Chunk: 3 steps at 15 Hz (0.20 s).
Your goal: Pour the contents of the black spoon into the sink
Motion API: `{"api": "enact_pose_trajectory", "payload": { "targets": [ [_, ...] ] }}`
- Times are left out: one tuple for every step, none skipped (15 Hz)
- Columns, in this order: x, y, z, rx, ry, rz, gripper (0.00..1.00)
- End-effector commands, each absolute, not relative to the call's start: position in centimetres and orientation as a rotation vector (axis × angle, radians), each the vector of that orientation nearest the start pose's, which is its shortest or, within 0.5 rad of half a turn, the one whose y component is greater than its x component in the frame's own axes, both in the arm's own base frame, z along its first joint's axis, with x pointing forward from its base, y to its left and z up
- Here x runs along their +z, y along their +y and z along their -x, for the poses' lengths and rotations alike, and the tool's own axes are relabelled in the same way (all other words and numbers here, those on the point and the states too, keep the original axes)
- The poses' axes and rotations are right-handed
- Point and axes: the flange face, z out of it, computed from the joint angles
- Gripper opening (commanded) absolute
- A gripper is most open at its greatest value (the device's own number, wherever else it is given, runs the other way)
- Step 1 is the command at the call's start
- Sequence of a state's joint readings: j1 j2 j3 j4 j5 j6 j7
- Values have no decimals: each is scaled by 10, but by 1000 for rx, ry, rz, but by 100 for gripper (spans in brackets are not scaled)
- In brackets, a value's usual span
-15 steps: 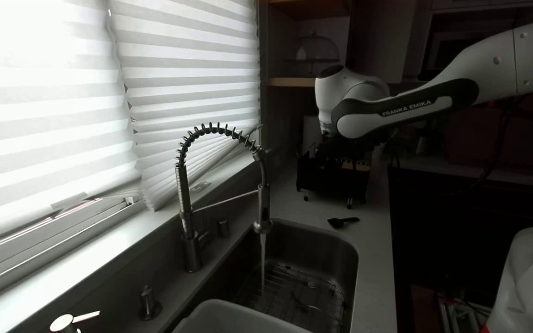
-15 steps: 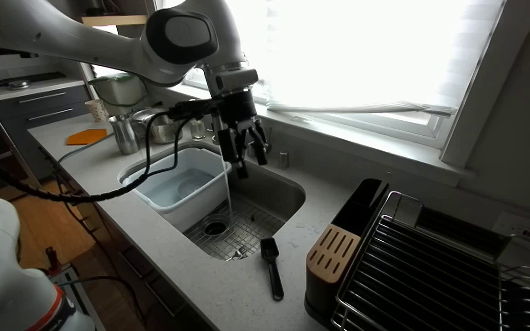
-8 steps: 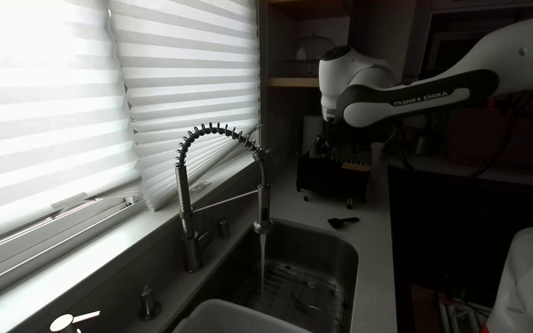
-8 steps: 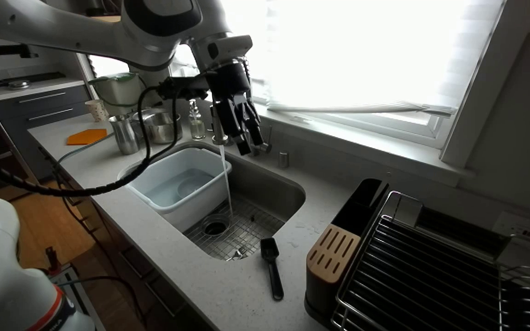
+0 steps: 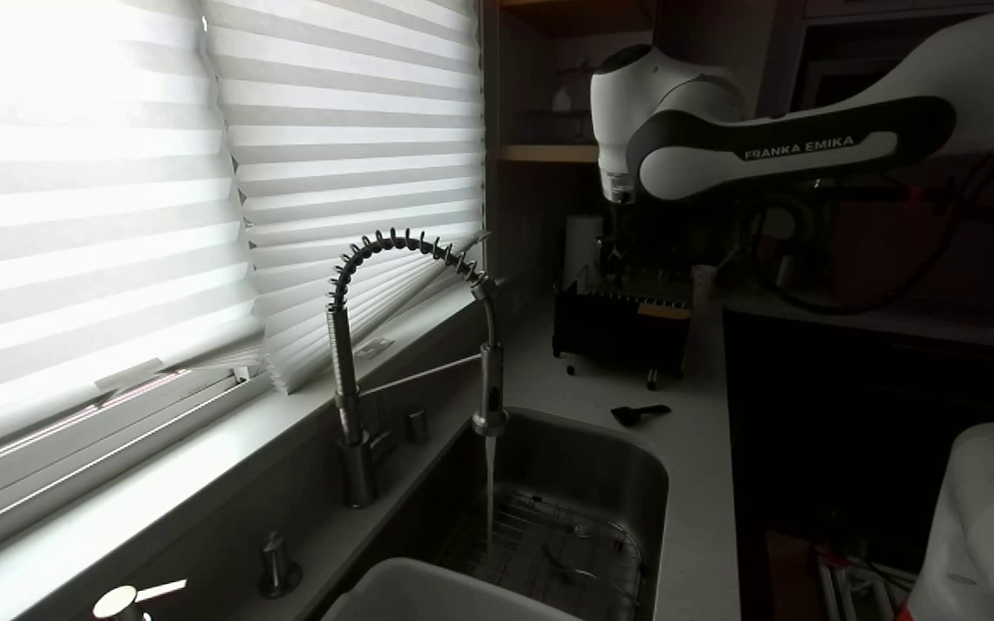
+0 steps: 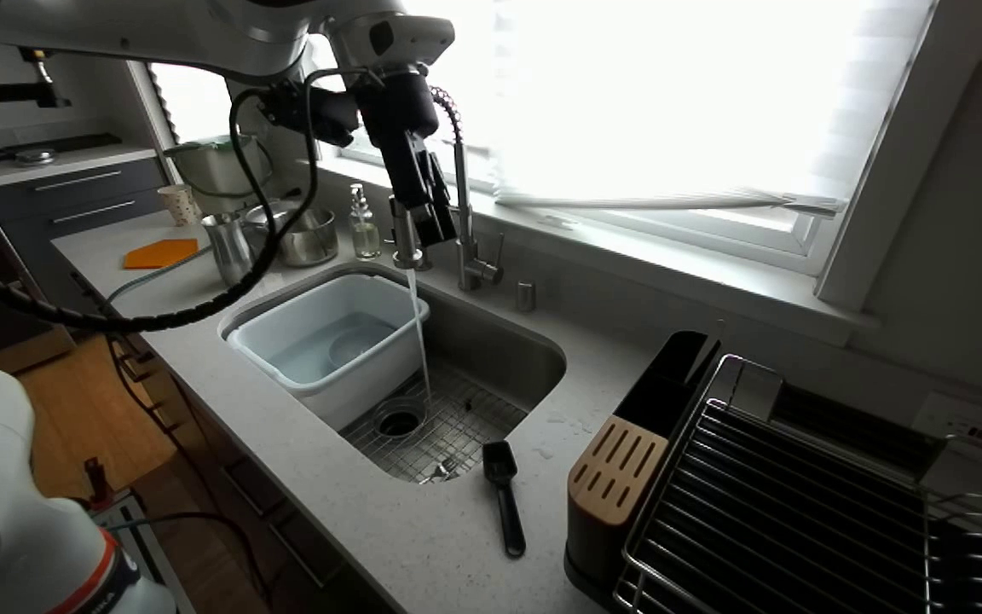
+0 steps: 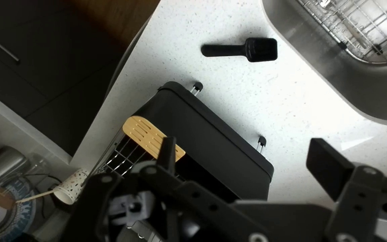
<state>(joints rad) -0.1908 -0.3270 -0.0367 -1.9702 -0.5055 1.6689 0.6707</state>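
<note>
Wrist view: the gripper (image 7: 249,161) is spread wide, its two fingers (image 7: 328,168) well separated, with part of the dish rack (image 7: 213,141) and the countertop (image 7: 301,97) visible between them. The black spoon (image 7: 242,50) lies flat on the countertop, well apart from the fingers, with its bowl end toward the sink (image 7: 364,87). The bowl interior is too dark to read.

In an exterior view, the arm (image 5: 773,151) extends above the countertop; the gripper beneath it is lost in shadow, and finger spacing cannot be read. A water stream (image 5: 490,492) runs from the spring-coiled faucet (image 5: 492,379) into the sink. The black spoon rests between the sink and the dish rack.

In an exterior view, a white tub (image 6: 363,396) stands inside the sink at the end farther from the dish rack, near the drain (image 6: 397,422). The black spoon lies just beside the sink rim, handle pointing away.
</note>
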Motion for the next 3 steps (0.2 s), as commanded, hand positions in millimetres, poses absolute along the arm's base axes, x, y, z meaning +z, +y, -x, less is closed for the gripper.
{"api": "enact_pose_trajectory", "payload": {
  "targets": [
    [622,-152,-434,-240,1484,3288,100],
    [622,-152,-434,-239,1481,3290,100],
    [622,-152,-435,-238,1479,3291,100]
  ]
}}
